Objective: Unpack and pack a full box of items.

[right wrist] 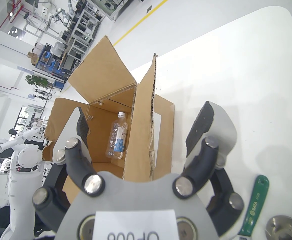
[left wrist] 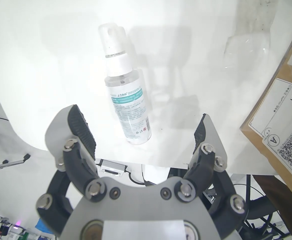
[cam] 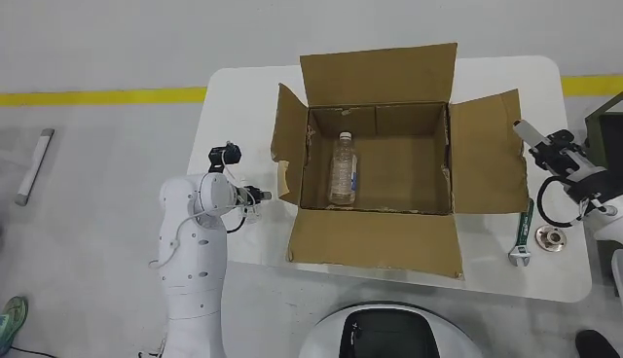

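Cardboard box (cam: 375, 244) sits in the middle of the white tabletop (cam: 243, 95) with all four flaps folded outward. The left flap stands nearly upright, and the other three lie flatter toward the far, right and near edges. A clear water bottle (cam: 344, 167) lies on its side on the box floor in the left half, cap toward the far wall. From the right wrist it shows with a white cap and blue label (right wrist: 118, 136), and the rest of the floor around it is bare cardboard.

The left pincer (cam: 261, 196) hangs over the tabletop's left edge, just outside the box's left flap, its jaws spread wide and holding nothing (left wrist: 139, 114). Below it a small clear spray bottle (left wrist: 126, 93) lies on its side on the tabletop, with a white collar, a transparent cap and a teal-banded label. The ribbed pads (left wrist: 82, 128) stand on either side of its base without touching it. White shipping labels (left wrist: 286, 116) are stuck on the box's outer face nearby.

The right pincer (cam: 526, 132) is at the tabletop's right edge, beside the right flap, jaws likewise apart and empty (right wrist: 143, 111). Near the front-right corner a green-handled wrench (cam: 523, 236) (right wrist: 255, 206) lies just beside a round metal flange (cam: 552, 238) (right wrist: 283, 226).
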`<state>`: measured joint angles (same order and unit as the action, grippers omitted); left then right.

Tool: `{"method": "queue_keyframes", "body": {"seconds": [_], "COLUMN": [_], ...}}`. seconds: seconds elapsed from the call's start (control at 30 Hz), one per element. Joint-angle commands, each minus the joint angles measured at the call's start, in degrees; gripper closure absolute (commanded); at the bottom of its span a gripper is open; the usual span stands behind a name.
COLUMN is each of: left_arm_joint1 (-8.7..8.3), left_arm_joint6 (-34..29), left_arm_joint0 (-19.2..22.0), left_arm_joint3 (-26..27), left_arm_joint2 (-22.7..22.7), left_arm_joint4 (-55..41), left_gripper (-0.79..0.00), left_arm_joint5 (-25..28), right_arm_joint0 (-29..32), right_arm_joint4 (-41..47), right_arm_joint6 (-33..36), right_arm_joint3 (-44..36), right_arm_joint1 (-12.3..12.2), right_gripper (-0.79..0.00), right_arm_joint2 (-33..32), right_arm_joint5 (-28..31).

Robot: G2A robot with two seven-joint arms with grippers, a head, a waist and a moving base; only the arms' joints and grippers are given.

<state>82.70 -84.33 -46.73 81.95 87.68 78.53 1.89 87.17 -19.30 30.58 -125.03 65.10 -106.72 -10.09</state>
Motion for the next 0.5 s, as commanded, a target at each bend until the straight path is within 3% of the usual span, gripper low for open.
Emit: {"method": "queue_keyframes", "body": {"seconds": [0.0,0.4,0.47], "left_arm_joint1": [-0.08,-0.82,-0.96], "left_arm_joint6": [0.5,3.4,3.5], "left_arm_joint0": [0.1,-0.1,0.1], "left_arm_joint3": [-0.6,-2.8,-3.4], "left_arm_joint2": [0.1,-0.3,-0.5], "left_arm_joint4": [-0.9,-2.4,-1.9], "left_gripper": [-0.785,-0.785,-0.751], "left_arm_joint5": [0.0,0.1,-0.2], "right_arm_joint0": [0.0,0.1,0.1], "right_arm_joint4": [-0.1,0.0,0.0], "right_arm_joint6": [0.0,0.0,0.0], "right_arm_joint3": [0.0,0.1,0.1], "right_arm_joint1": [0.0,-0.2,-0.2], "right_gripper": [-0.785,-0.785,-0.785], "right_arm_joint2": [0.0,-0.1,-0.1], "right_arm_joint5": [0.0,-0.3,-0.2]}}
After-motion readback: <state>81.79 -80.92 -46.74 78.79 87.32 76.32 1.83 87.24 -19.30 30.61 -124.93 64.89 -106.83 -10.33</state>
